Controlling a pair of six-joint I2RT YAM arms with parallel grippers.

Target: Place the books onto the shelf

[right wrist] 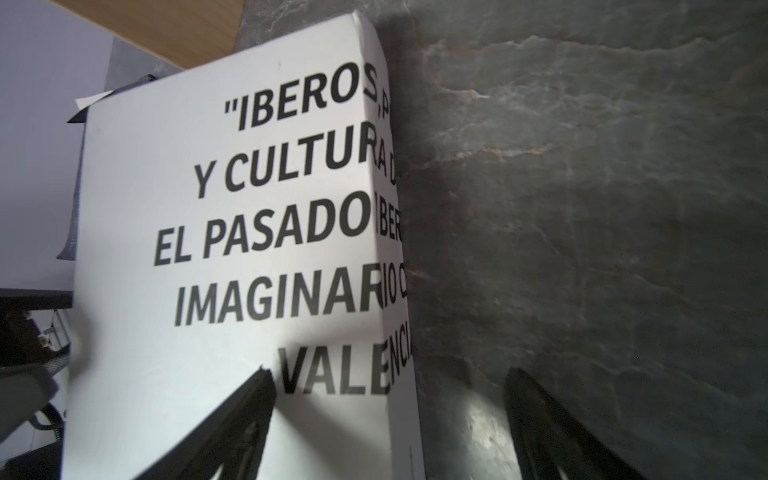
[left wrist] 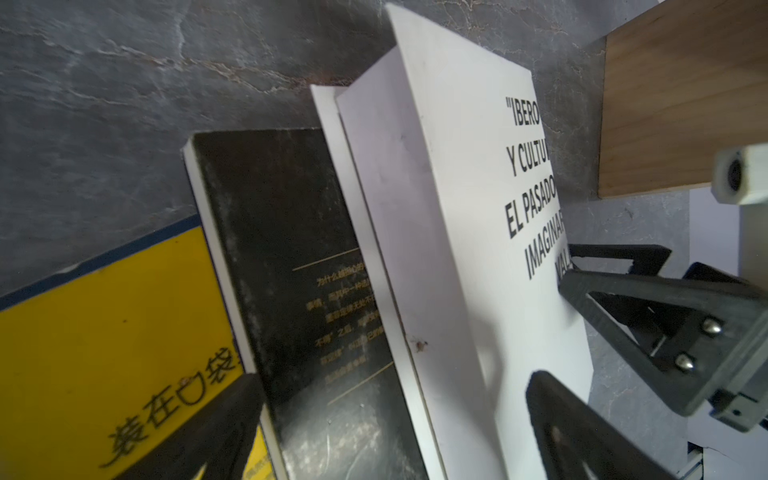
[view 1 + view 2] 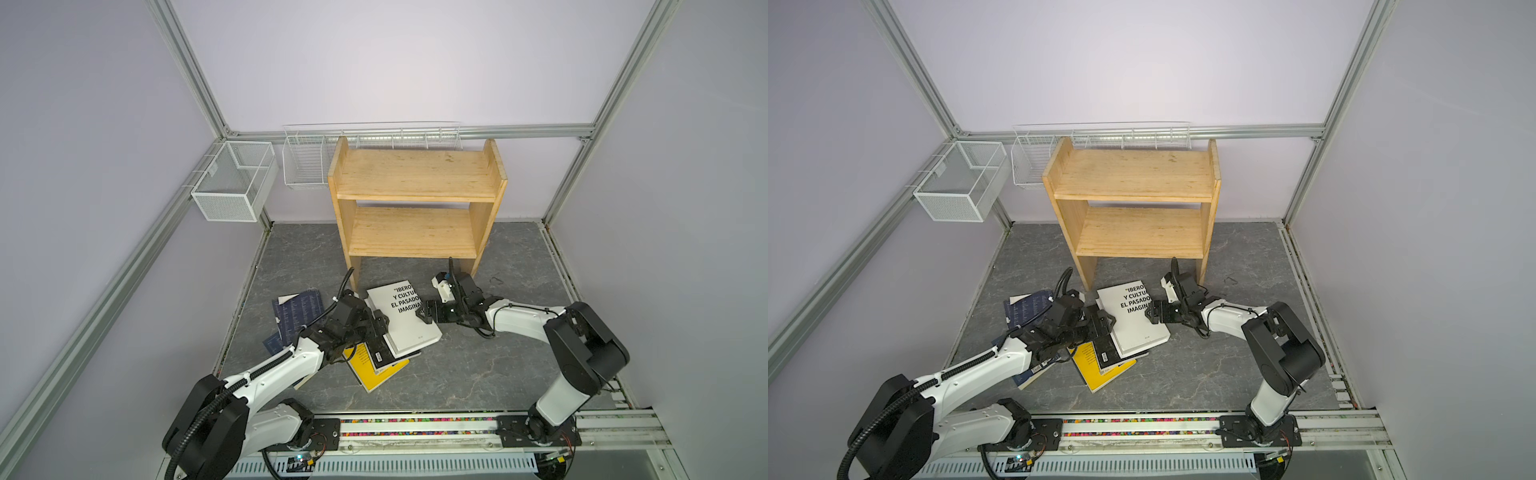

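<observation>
In both top views the books lie in a heap on the gray counter, just in front of the shelf. The white book is on top, over a black book and a yellow book. The navy books lie off to the left. Both arms reach low and forward from the rail and bend in toward the white book. The left tool is at its left edge and the right tool is at its right edge. The left wrist view looks along the heap from close up. The left tool is spread wide, with one finger over the yellow book and the other over the white book. The black book is in between. Only this view shows gold writing on the black cover. It also shows the right tool from the front, its tips at the white book's far edge; I cannot tell if they touch. The right wrist view alone shows the black words running over the spine of the white book. The right tool is spread too and pinches nothing. One finger is above the cover and the other is above bare counter.
</observation>
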